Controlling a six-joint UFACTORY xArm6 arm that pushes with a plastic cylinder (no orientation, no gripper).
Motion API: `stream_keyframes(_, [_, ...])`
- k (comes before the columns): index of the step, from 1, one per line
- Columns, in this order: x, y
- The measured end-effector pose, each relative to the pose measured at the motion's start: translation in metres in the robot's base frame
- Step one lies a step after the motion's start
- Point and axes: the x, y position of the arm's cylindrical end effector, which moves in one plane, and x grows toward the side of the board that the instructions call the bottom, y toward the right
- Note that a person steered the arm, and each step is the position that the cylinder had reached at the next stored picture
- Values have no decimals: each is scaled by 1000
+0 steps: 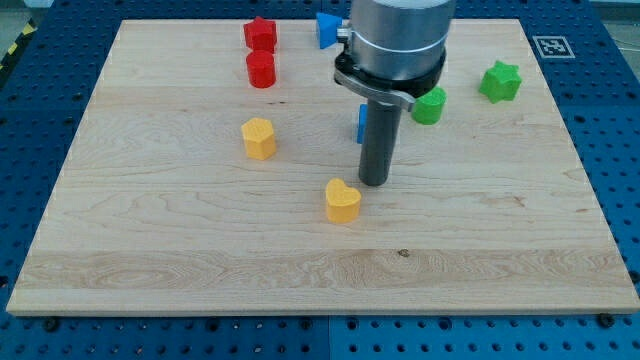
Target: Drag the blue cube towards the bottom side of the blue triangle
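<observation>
I am steering my tip (374, 183) across the wooden surface (150, 250), and there is no gripper on this arm to spread or pinch, only the dark rod. The tip is resting just to the view's upper right of the yellow heart block (342, 200), near it but apart as far as I can tell. The blue cube (361, 122) is showing only as a thin sliver at the rod's left edge, mostly hidden behind the rod, so I cannot tell exactly how it is sitting. The blue triangle (327, 28) is lying near the view's top edge, partly covered by the arm's grey housing. The cube is sitting below the triangle, so I am judging that it needs pushing towards the view's top. The risk I am seeing is that the tip is standing below the cube with the view blocked: a push slightly off centre could spin the cube sideways towards the green round block (429, 105), or I could overshoot and knock the triangle off the surface. Swinging left could also clip the yellow heart.
</observation>
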Motion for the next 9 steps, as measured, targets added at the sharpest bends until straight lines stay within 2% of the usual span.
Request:
stream_keyframes(2, [-24, 4])
stream_keyframes(6, [-33, 14])
stream_keyframes(8, [-103, 19])
stream_keyframes(9, [-122, 19])
